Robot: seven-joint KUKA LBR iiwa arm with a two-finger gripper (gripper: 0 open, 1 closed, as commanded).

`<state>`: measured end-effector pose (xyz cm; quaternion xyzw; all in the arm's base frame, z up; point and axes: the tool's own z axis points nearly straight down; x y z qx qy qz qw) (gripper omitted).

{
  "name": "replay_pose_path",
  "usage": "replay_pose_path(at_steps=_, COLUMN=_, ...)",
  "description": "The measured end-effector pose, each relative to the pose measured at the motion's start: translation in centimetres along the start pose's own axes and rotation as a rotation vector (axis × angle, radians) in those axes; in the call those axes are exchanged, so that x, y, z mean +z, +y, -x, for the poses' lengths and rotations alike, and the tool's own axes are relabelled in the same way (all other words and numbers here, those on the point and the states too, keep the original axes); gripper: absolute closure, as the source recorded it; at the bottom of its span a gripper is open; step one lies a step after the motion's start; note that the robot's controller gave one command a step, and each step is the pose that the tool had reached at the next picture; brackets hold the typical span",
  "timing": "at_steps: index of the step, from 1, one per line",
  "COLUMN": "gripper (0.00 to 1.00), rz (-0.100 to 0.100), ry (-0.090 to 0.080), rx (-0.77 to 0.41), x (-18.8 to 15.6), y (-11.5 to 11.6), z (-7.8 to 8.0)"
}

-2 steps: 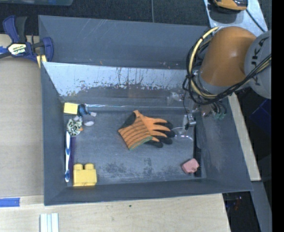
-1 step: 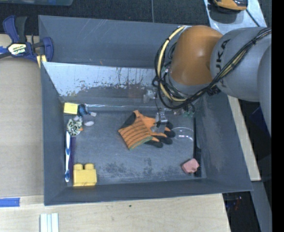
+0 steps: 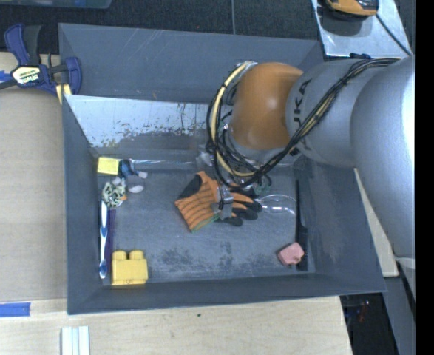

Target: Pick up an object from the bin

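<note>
One hand, grip impossible to tell, hangs over an orange striped thing in the grey bin.

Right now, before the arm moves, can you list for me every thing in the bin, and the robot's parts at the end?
bin: 1, grey, centre of view
block: 1, yellow, far left corner
speckled lump: 1, green and white, just before the block
brush: 1, white and blue, along the left wall
brick: 1, yellow, near left corner
glove: 1, orange with dark stripes, middle
pink lump: 1, pink, near right corner
rod: 1, black, along the right wall
gripper: 1, dark, at the glove's right edge
cover: 1, orange, above the gripper
arm: 1, silver, from the right
</note>
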<state>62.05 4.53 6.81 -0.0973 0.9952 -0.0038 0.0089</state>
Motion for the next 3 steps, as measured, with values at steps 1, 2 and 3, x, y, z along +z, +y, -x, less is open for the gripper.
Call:
replay_pose_path(at_steps=1, gripper=1.00, rz=0.002, ry=-0.009, rx=0.162, x=-0.5, y=-0.9, z=-1.0)
replay_pose_path(at_steps=2, gripper=1.00, rz=0.002, ry=-0.009, rx=0.162, x=-0.5, y=-0.9, z=-1.0)
replay_pose_path(at_steps=3, gripper=1.00, rz=0.003, ry=0.002, rx=0.162, x=-1.9, y=-0.9, z=-1.3)
